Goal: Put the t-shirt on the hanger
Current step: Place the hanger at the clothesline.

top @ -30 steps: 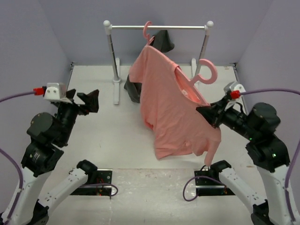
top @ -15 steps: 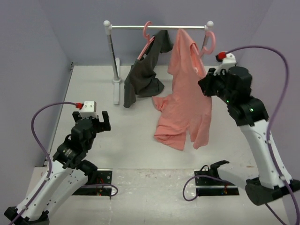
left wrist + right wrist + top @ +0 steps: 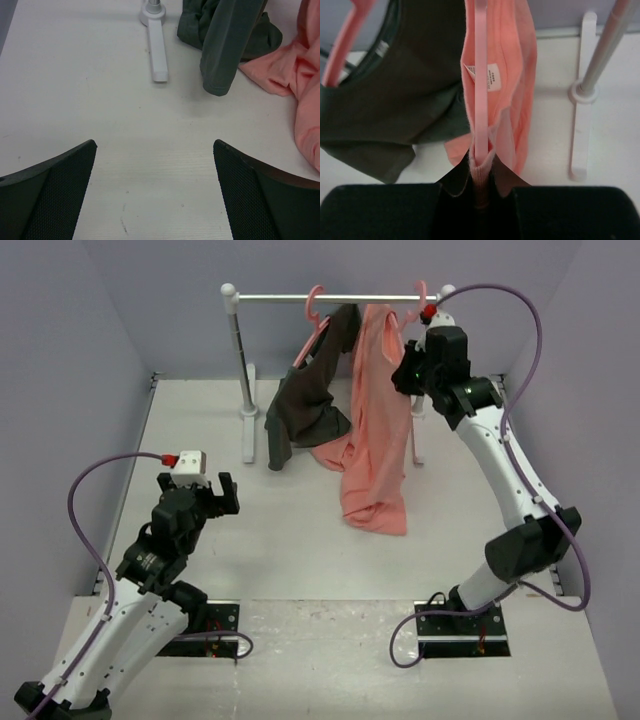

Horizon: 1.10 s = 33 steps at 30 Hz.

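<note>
The salmon-pink t-shirt [image 3: 375, 440] hangs on a pink hanger [image 3: 421, 290] whose hook is up at the rail [image 3: 280, 298], near its right end. The shirt's hem trails on the table. My right gripper [image 3: 406, 375] is raised to the rail and shut on the shirt's collar [image 3: 481, 172] together with the hanger's thin pink bar [image 3: 480, 75]. My left gripper [image 3: 207, 497] is open and empty, well above the table at the left, and its fingers [image 3: 55, 190] are spread wide. The shirt's edge [image 3: 300, 80] lies at the right of the left wrist view.
A dark grey garment [image 3: 310, 390] hangs on a second pink hanger [image 3: 314, 302] left of the shirt and shows in both wrist views [image 3: 405, 100] [image 3: 230, 45]. The white rack stands on two feet [image 3: 157, 50] [image 3: 580, 100]. Purple walls enclose the table.
My right arm has carried the hanger and t-shirt back to the rail. My left arm moved down a second ago and has since stayed still.
</note>
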Tool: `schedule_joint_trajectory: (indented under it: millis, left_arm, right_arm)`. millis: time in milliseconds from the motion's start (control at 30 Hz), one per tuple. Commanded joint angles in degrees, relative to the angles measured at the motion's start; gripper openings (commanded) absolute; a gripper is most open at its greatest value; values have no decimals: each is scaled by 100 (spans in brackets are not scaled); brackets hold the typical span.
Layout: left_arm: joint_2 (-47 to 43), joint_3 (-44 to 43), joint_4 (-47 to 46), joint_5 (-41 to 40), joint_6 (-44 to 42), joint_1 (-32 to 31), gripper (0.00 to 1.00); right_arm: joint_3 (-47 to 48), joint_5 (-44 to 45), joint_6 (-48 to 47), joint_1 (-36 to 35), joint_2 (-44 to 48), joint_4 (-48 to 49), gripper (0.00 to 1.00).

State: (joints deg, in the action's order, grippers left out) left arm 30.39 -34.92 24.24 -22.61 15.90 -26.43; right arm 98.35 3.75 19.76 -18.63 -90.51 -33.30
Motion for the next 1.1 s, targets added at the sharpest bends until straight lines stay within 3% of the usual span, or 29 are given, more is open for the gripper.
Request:
schedule_joint_trajectory:
  millis: [0, 100, 433, 567, 700, 833, 933, 967, 1000, 1067]
  left_arm:
    - [10, -48, -402, 361, 47, 220, 100]
    - [28, -49, -437, 591, 37, 433, 100]
    - [-46, -42, -464, 950, -17, 490, 100]
    - [-34, -42, -430, 915, -69, 507, 100]
    - [97, -98, -328, 362, 62, 684, 100]
    - [337, -210, -203, 52, 325, 1039, 100]
    - [469, -252, -137, -108, 460, 1238, 100]
    - [485, -252, -112, -267, 496, 1246, 100]
    - [482, -251, -103, -373, 541, 1246, 100]
    - [392, -212, -84, -581, 656, 1249, 100]
  right_arm:
    - [1739, 169, -130, -9, -950, -40, 0]
    - [2356, 170, -157, -8, -1467, -333, 0]
    - [2627, 398, -178, 35, -2157, -283, 0]
    - [2407, 398, -174, 35, -2342, -326, 0]
    - [1679, 404, -61, 29, -2056, -54, 0]
    - [858, 336, 44, 12, -1462, 484, 26]
    - [597, 237, 107, 10, -1020, 498, 69]
    - [488, 205, 107, 18, -897, 483, 88]
    - [415, 205, 107, 18, -738, 491, 98]
    - [172, 213, 92, 18, -171, 471, 99]
